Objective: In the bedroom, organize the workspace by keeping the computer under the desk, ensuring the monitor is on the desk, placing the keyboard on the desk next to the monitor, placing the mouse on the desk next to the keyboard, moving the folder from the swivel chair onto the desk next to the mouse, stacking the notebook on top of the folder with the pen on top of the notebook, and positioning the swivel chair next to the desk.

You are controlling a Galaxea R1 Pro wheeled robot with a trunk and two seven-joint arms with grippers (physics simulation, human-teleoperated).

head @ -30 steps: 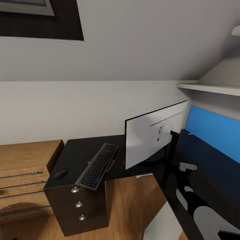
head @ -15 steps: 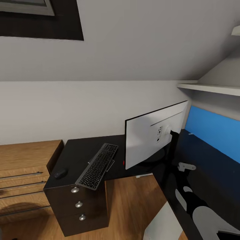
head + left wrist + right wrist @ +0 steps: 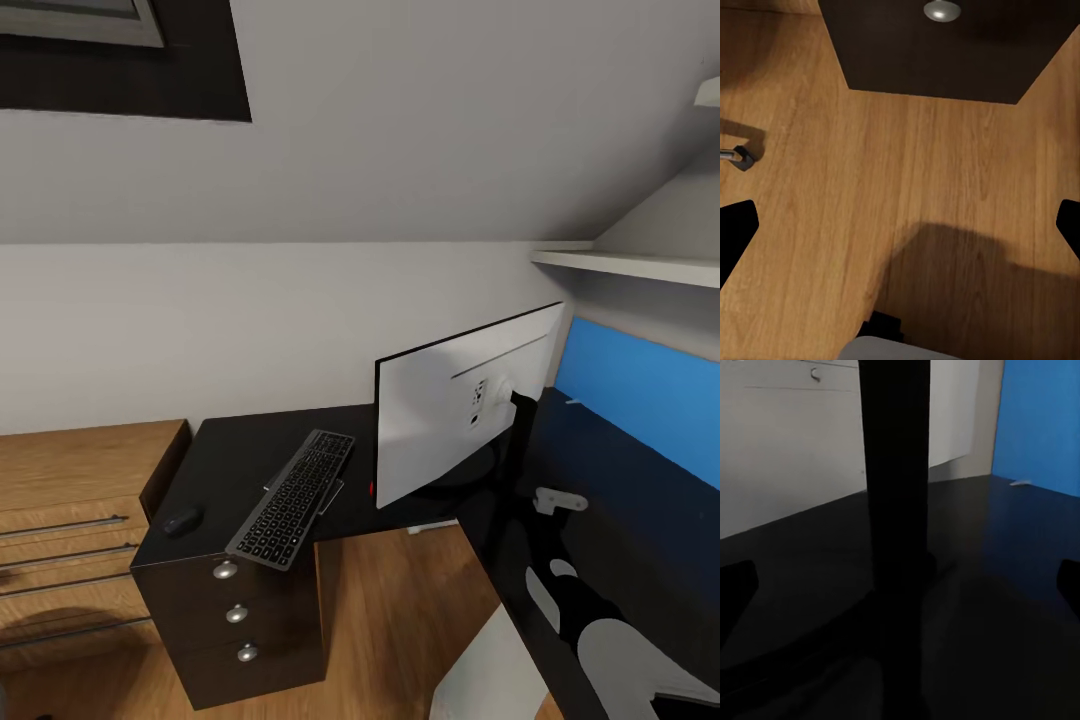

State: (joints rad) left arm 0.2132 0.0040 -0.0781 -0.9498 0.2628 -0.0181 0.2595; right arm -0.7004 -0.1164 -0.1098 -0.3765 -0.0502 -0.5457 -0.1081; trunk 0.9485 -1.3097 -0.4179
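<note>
The black desk [image 3: 240, 455] carries the keyboard [image 3: 295, 497], which lies slanted with its near end over the drawer edge. The small dark mouse [image 3: 182, 520] sits to its left. The monitor [image 3: 465, 405] stands at the desk's corner, white back towards me. A white-grey box, seemingly the computer [image 3: 485, 670], shows low beside the desk. My right gripper [image 3: 900, 585] is open, its fingertips [image 3: 736, 585] wide apart on either side of the monitor's black stand [image 3: 896, 510], not touching it. My left gripper [image 3: 900, 225] hangs open over the wooden floor [image 3: 945, 187], holding nothing.
A light-wood dresser [image 3: 70, 520] stands left of the desk. Three drawers with silver knobs [image 3: 236, 613] face me. A large blue panel [image 3: 640, 400] rises behind the desk's right wing, under a white shelf [image 3: 630, 265]. A chrome leg with a black caster [image 3: 741, 157] rests on the floor.
My right arm's grey parts have shifted very slightly to the left over the desk. Keyboard, mouse and monitor have not moved.
</note>
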